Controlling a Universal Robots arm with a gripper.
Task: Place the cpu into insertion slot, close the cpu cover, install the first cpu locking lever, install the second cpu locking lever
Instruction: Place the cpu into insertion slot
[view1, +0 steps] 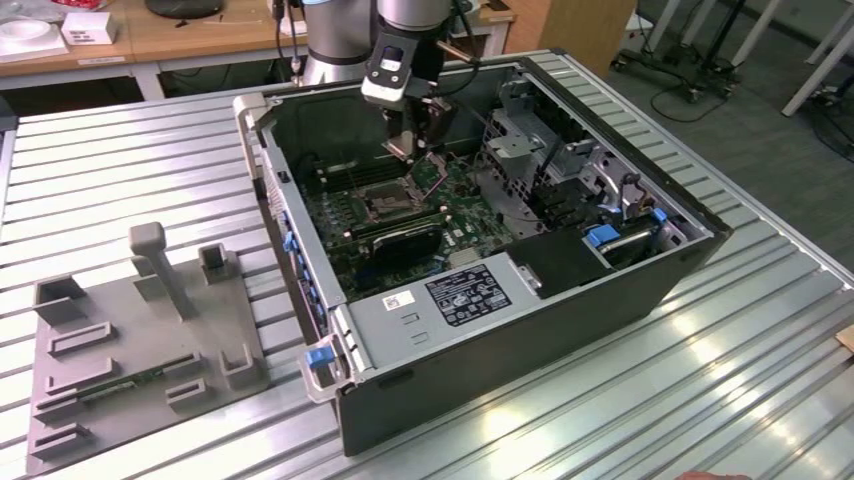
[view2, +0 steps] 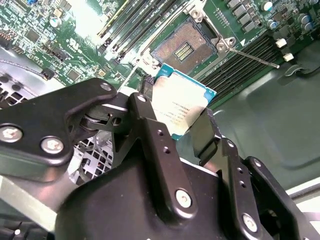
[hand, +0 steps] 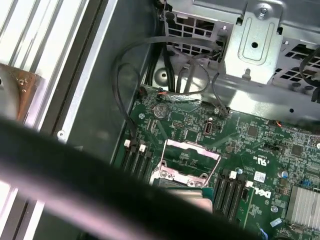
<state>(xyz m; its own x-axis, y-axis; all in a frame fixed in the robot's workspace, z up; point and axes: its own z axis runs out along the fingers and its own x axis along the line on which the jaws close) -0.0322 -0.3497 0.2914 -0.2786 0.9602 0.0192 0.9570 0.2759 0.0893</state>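
Observation:
My gripper (view2: 177, 114) is shut on the cpu (view2: 183, 102), a flat square chip with a pale metal top and teal edge, pinched between two black fingers (view2: 150, 107). The chip hangs a little above and to one side of the insertion slot (view2: 186, 46), whose dark pin field lies bare inside its silver rim. In the exterior view the gripper (view1: 406, 152) hovers inside the open case, above the insertion slot (view1: 387, 204). The cpu cover (hand: 192, 156) stands swung up off the socket on its hinge. A thin locking lever (view2: 252, 56) sticks out sideways, unlatched.
The green motherboard (view1: 461, 215) lies in a dark computer case (view1: 534, 330) on a ribbed metal table. Long black memory slots (view2: 235, 62), a metal drive cage (hand: 260, 45) and loose black cables (hand: 150, 55) surround the socket. A grey fixture plate (view1: 134, 330) sits at the exterior view's left.

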